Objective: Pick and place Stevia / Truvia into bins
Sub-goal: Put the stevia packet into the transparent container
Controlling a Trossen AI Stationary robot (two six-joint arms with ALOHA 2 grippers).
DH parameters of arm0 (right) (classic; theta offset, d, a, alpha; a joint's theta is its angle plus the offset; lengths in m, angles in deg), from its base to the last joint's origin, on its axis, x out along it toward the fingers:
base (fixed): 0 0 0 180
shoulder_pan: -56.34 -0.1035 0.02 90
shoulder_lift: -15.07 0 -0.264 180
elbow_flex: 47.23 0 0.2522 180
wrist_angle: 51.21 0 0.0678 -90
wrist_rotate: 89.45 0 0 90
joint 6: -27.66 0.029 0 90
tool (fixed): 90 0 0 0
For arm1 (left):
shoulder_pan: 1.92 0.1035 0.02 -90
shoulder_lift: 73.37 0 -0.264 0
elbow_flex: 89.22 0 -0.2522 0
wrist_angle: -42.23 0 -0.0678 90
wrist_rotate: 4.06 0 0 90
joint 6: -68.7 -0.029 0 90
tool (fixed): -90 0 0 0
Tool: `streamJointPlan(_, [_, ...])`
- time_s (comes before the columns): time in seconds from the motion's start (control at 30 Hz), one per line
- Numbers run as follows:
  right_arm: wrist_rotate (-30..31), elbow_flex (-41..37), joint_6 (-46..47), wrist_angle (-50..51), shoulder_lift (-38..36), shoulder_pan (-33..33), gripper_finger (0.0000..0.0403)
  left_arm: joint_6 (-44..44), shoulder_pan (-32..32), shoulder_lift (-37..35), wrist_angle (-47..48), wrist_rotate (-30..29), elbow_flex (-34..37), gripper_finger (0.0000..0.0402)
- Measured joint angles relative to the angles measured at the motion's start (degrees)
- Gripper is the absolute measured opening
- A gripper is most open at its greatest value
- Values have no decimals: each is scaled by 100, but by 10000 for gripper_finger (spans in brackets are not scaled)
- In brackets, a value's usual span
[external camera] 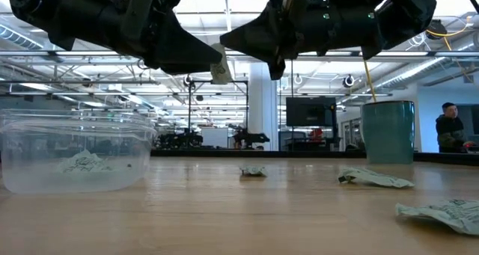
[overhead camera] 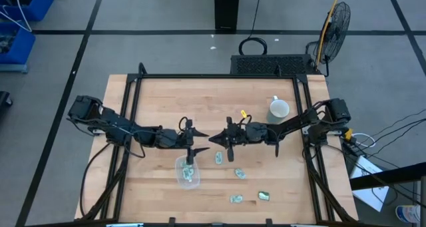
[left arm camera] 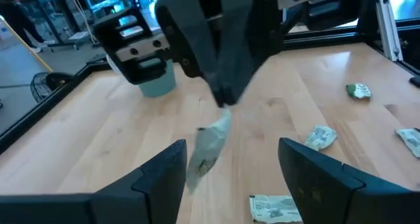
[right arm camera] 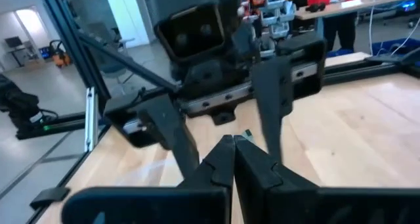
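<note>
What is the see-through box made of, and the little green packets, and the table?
The box looks like clear, glossy plastic: the room shows through its walls. The packets look like thin matte paper, since they lie crumpled and creased. The table looks like pale wood with a smooth finish: plank lines and grain show.

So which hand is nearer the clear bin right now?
Left. The left hand hangs just above the clear bin, open; the right hand, pinching a packet, sits farther toward the mug.
</note>
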State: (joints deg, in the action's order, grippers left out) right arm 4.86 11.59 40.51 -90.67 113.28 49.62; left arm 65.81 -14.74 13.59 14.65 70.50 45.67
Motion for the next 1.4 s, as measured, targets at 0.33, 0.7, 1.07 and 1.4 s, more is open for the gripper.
streamJointPlan(0.33, [-1,0,-73,-69,0,77,0,-285,9,0,-17,-142,0,65])
streamJointPlan(0.7, [-3,0,-601,328,0,-9,72,-270,5,-1,86,-161,-2,12])
streamJointPlan(1.07, [-1,-1,-605,1330,0,-333,152,117,-275,-1720,3005,-114,-199,11])
streamJointPlan(1.4, [3,-2,-623,1600,2,-306,150,2793,-1318,-2088,5362,1055,-483,13])
